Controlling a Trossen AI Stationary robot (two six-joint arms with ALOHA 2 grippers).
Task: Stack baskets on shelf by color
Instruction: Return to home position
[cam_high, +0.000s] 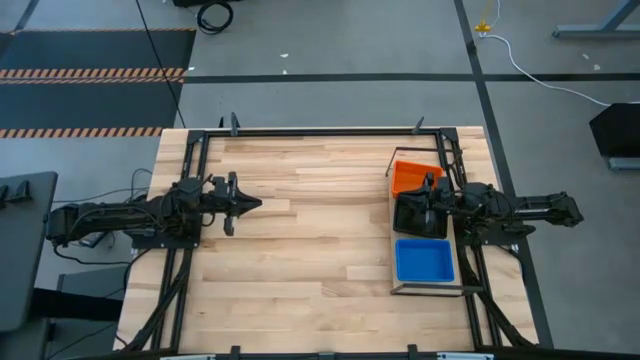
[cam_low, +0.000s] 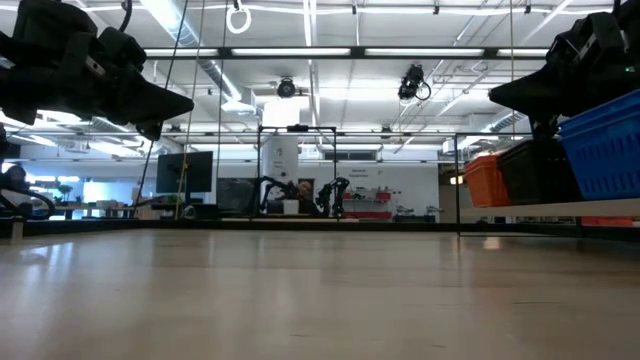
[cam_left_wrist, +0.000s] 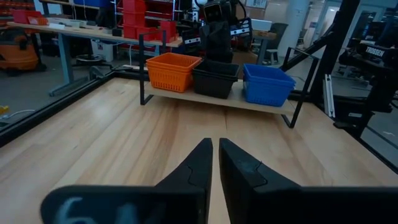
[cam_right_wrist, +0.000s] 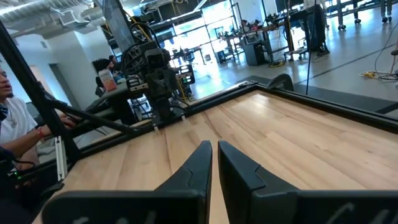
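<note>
Orange mesh plastic baskets (cam_left_wrist: 173, 71), black baskets (cam_left_wrist: 214, 78) and blue baskets (cam_left_wrist: 267, 84) sit side by side on the light wooden wire-framed shelf (cam_left_wrist: 205, 98), at the right side of the wooden desk (cam_high: 320, 260). Left pincer (cam_left_wrist: 214, 143) closed, over the desk's left half. Right pincer (cam_right_wrist: 214, 146) closed, above the shelf by the black baskets.

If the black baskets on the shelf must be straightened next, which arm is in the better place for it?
The right. The right hand hangs above the black baskets on the shelf; the left hand is far across the table.
</note>
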